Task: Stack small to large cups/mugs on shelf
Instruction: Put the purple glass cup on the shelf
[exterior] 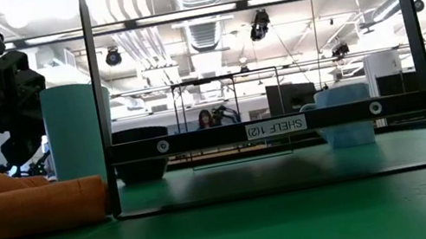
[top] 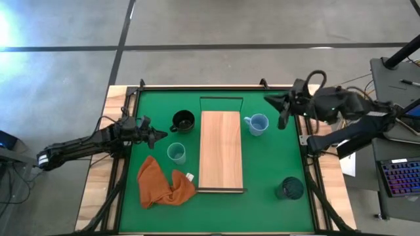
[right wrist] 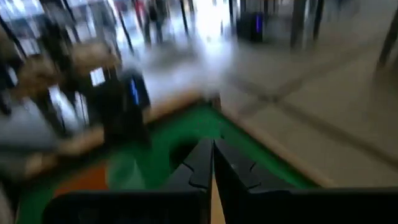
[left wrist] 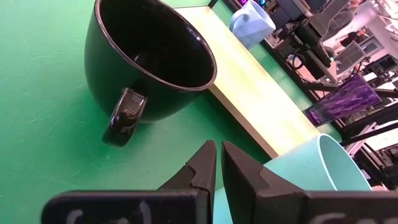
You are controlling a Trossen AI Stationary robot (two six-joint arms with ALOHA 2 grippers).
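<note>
The light-wood shelf board point(top: 220, 151) lies on the green mat, its black wire frame point(exterior: 267, 127) at its ends. The black handled mug point(top: 183, 121) and the translucent teal cup point(top: 176, 153) stand left of it. The light blue mug point(top: 257, 124) stands right of it, and the dark purple cup point(top: 289, 188) stands near the right front. My left gripper point(top: 157, 136) is shut and empty, just left of the black mug point(left wrist: 149, 68) and the teal cup point(left wrist: 317, 174). My right gripper point(top: 272, 101) is shut and empty, held above the mat at the far right, beyond the light blue mug.
An orange cloth point(top: 164, 183) lies crumpled at the front left of the mat, close to the teal cup and the shelf's near end. The wooden table edge point(top: 98, 190) frames the mat. Bare mat lies between the shelf and the purple cup.
</note>
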